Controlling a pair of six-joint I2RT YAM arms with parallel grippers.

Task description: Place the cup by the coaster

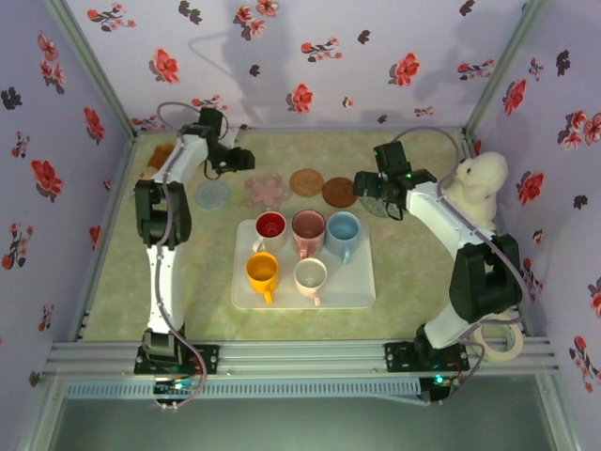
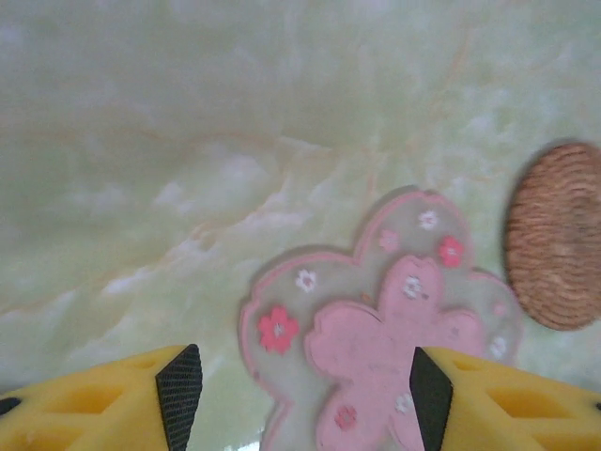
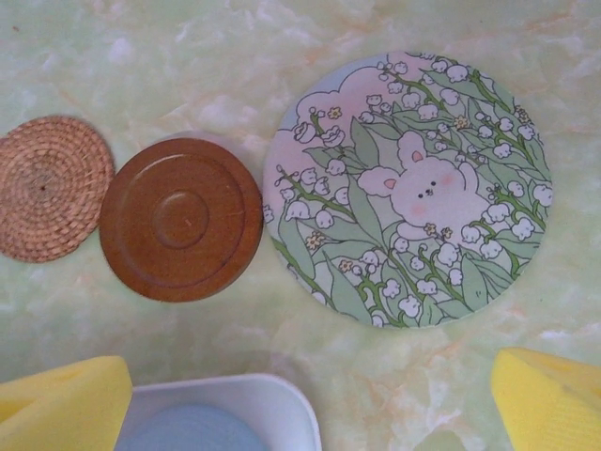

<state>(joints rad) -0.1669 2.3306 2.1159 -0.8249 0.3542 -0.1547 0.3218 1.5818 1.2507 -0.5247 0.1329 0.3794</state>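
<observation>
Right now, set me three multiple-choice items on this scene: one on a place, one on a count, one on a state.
1. The yellow cup stands: A on the white tray; B on the table; C on a coaster.
2. Cups on the tray: A three; B five; C seven.
3. The right gripper is: A shut on a cup; B shut on a coaster; C open and empty.
Answers: 1 A, it sits in the tray's front row. 2 B, three stand behind and two in front. 3 C, its yellow fingers stand wide apart, gripping nothing.
</observation>
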